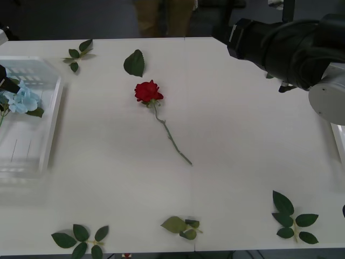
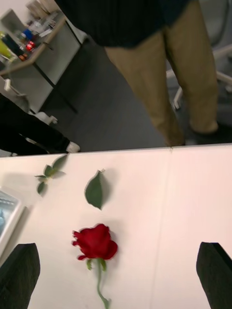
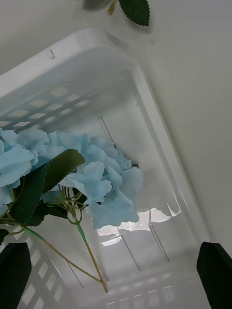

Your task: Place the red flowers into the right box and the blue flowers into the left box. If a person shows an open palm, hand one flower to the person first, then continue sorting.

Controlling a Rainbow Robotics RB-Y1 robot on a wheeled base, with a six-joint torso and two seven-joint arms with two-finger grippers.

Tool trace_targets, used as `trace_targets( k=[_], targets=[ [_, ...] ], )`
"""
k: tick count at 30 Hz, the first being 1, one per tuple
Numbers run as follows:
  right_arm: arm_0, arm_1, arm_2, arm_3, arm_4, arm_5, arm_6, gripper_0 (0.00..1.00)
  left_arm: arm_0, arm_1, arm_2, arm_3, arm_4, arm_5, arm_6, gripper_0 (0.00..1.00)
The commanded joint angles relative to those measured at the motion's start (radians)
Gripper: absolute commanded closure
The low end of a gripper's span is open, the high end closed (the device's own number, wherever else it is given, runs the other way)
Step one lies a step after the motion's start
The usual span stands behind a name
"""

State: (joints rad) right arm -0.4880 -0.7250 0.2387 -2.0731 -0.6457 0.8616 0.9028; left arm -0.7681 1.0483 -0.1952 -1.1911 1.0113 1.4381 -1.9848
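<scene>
One red flower [image 1: 148,91] lies in the middle of the table, its stem running toward the near right. In the right wrist view the same red flower [image 2: 95,242] lies just ahead of my right gripper [image 2: 118,270], which hovers open above the table with nothing between its black fingers. The blue flowers [image 1: 21,100] rest in the left box [image 1: 51,124]. My left gripper [image 3: 116,273] hangs open over the blue flowers [image 3: 94,178] inside the left box [image 3: 159,140]. A strip of the right box [image 1: 339,141] shows at the table's right edge.
A person's legs [image 2: 179,82] in tan trousers stand beyond the table's far edge. Loose leaves lie around: a single leaf [image 1: 134,63], a sprig [image 1: 78,54] at the far left, and sprigs [image 1: 294,218] along the near edge. My black right arm [image 1: 285,46] reaches over the far right.
</scene>
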Motion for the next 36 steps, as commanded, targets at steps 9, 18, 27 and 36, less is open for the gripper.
trace_targets(
  k=[9, 18, 27, 36],
  targets=[
    [0.009, 0.071, 0.005, 0.381, -0.339, -0.023, 0.450, 0.06, 0.012, -0.088, 0.020, -0.058, 0.035, -0.013, 0.003, 0.00],
    [-0.011, 0.216, -0.352, 0.685, -0.790, 0.350, 1.164, 0.06, 0.012, -0.281, 0.020, -0.074, 0.101, -0.071, -0.101, 0.00],
    [-0.009, 0.231, -0.460, 0.791, -0.999, 0.499, 1.680, 0.06, 0.009, -0.473, -0.023, -0.074, -0.020, -0.064, 0.109, 0.00],
    [-0.009, 0.231, -0.472, 0.791, -1.100, 0.488, 1.802, 0.06, -0.073, -0.518, -0.277, -0.074, -0.118, -0.064, 0.520, 0.00]
  ],
)
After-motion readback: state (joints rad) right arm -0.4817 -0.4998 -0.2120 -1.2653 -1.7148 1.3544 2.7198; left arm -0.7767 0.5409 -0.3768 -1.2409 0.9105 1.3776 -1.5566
